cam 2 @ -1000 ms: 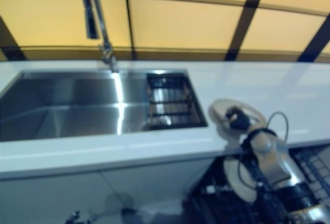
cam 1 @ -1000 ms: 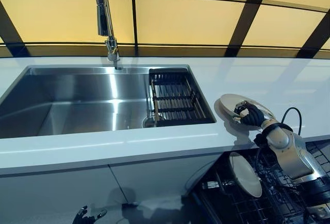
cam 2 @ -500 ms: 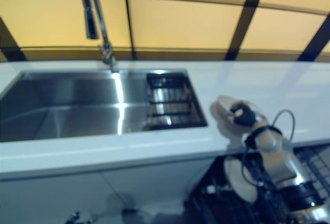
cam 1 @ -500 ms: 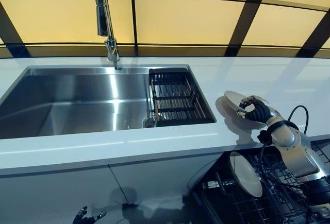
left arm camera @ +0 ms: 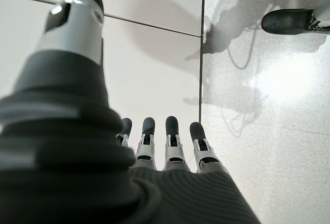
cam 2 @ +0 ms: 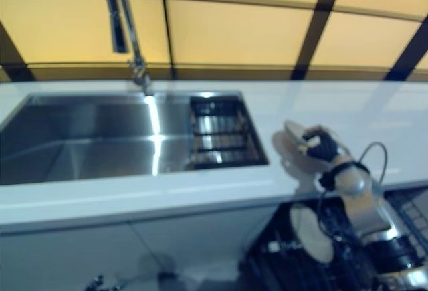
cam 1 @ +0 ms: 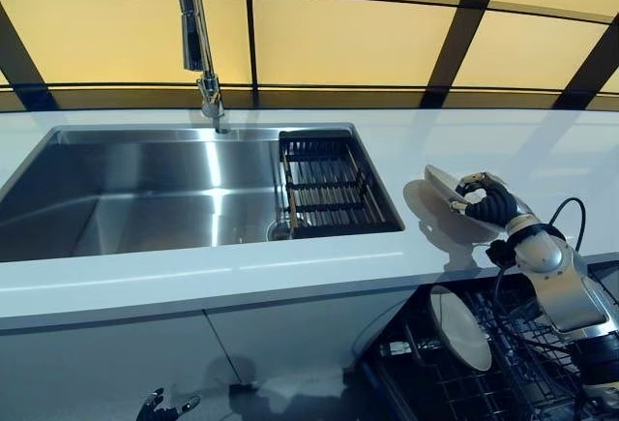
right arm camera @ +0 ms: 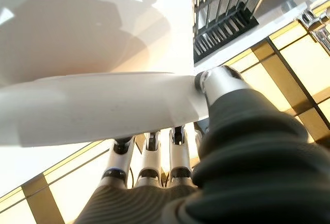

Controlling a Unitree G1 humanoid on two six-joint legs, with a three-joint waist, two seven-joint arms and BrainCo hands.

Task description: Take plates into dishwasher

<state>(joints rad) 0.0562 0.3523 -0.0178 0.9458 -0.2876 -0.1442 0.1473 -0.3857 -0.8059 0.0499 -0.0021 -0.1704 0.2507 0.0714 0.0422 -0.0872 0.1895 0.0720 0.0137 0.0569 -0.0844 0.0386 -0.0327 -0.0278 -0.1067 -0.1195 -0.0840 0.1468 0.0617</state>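
We take the sink [cam 1: 145, 194] as our landmark. Right of the sink, past its drain rack [cam 1: 329, 184], the right hand [cam 1: 486, 205] is clamped on a white plate [cam 1: 443, 189]: in the right wrist view the thumb [right arm camera: 219, 82] presses one face of the plate [right arm camera: 98, 105] and the fingers [right arm camera: 149, 157] curl behind the other.

Change noted: a second ago the plate lay nearly flat on the white counter [cam 1: 290, 271] with the hand reaching over it. Half a second ago its near edge had begun to lift. Now it is tipped steeply on edge, clear of the counter or nearly so, and the hand has shifted a little further from the sink. The camera held steady, so this is a real move.

Meaning for the task, as we judge it: pick-up is done and transfer begins. Below the counter edge, right of the sink, the open dishwasher rack [cam 1: 513, 363] already holds one plate [cam 1: 461, 327] standing on edge. The carried plate's tilt suits slotting beside it.

The left hand [left arm camera: 170, 147] hangs low, fingers straight and empty, above the floor [left arm camera: 268, 105] before the white cabinet [cam 1: 290, 344] under the sink.
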